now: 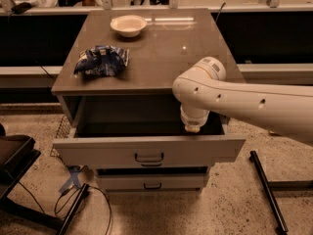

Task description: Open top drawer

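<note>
The top drawer (107, 151) of the grey cabinet stands pulled out toward me, its flat front panel carrying a small black bar handle (149, 157). Its inside is dark and in shadow. My white arm (244, 102) reaches in from the right and bends down over the drawer's right side. My gripper (191, 127) is at the arm's lower end, just behind the front panel inside the open drawer, mostly hidden by the wrist. A narrower lower drawer (151, 182) sits shut beneath.
On the cabinet top (166, 58) lie a blue-and-white crumpled bag (100, 61) at the left and a white bowl (128, 25) at the back. Cables (73, 199) and a black chair base (14, 165) are at the floor's left; a black bar (266, 190) is at the right.
</note>
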Robot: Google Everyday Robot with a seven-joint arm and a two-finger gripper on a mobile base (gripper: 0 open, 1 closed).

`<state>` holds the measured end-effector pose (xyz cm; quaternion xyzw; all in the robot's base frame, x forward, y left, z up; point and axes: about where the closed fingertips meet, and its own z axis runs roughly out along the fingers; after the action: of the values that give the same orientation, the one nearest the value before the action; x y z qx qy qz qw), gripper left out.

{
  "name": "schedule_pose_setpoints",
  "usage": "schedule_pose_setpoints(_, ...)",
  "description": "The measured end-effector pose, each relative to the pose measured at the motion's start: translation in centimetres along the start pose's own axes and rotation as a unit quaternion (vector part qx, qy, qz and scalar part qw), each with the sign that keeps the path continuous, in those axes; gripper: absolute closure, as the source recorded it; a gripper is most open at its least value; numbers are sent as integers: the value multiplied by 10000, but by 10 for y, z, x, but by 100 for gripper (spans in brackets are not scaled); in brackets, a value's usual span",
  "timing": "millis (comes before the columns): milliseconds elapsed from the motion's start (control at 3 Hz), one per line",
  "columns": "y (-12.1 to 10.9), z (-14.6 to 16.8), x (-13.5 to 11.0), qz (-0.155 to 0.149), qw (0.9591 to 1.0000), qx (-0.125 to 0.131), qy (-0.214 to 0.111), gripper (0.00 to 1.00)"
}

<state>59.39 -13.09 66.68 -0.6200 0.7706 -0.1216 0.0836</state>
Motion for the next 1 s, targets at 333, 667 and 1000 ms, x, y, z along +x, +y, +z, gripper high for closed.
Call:
schedule_pose_setpoints(333,20,-11,5,-35,9992,-384,-81,100)
schedule_pose_setpoints(667,42,-29,16,-111,9959,-875,-198,100)
schedule_pose_setpoints(1000,41,-25,15,-107,9958,-893,-191,100)
